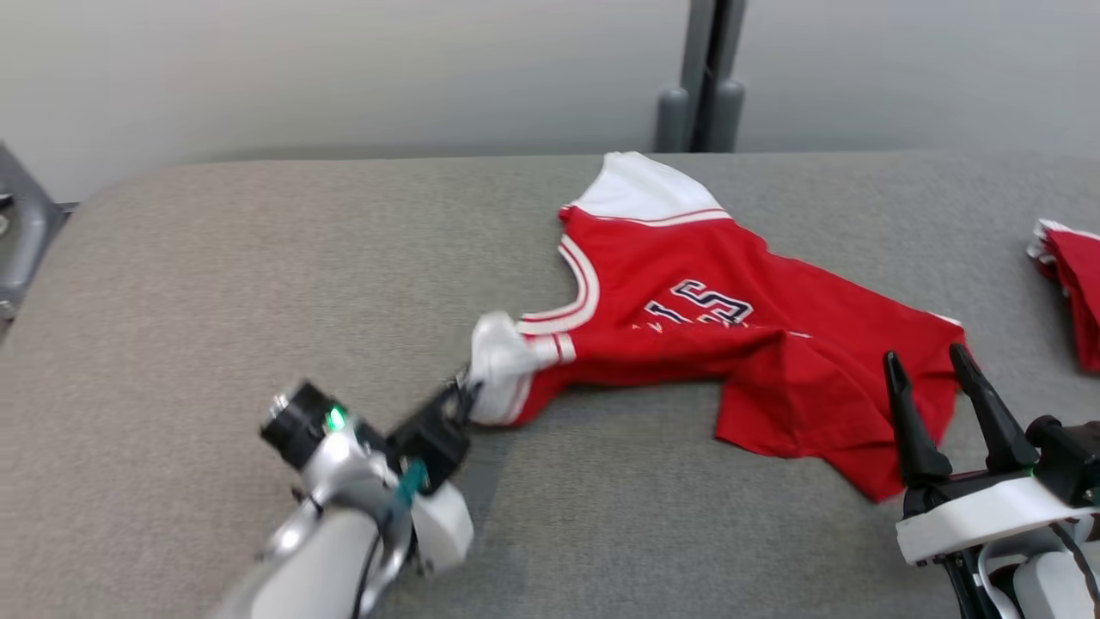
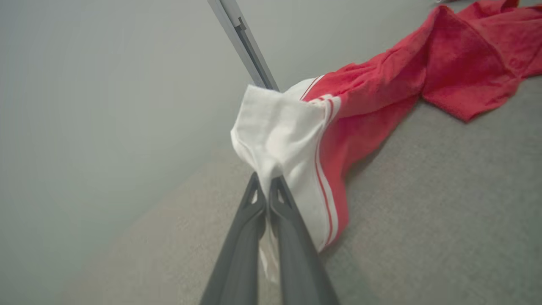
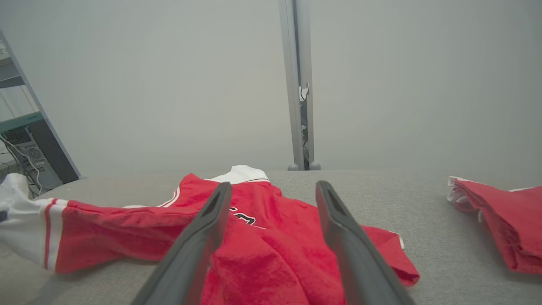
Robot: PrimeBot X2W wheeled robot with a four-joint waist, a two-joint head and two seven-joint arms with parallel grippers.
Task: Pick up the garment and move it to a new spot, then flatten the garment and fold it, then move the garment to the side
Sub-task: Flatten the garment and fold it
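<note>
**Sleeve pinched, shirt not yet lifted**

The red shirt lies crumpled across the middle of the grey counter. The left fingers are pressed together on its white sleeve, which stretches out toward them. The right fingers stand spread by the lower hem, holding nothing. This looks like a pull on the sleeve, already under way and nearly over. The next move likely lays the sleeve down and lets it go, so the shirt stays on the counter rather than dangling from one sleeve. The chest print is creased and unreadable, and how much cloth sits in the pinch is unclear. Another red garment is cut off at the right edge.
</note>
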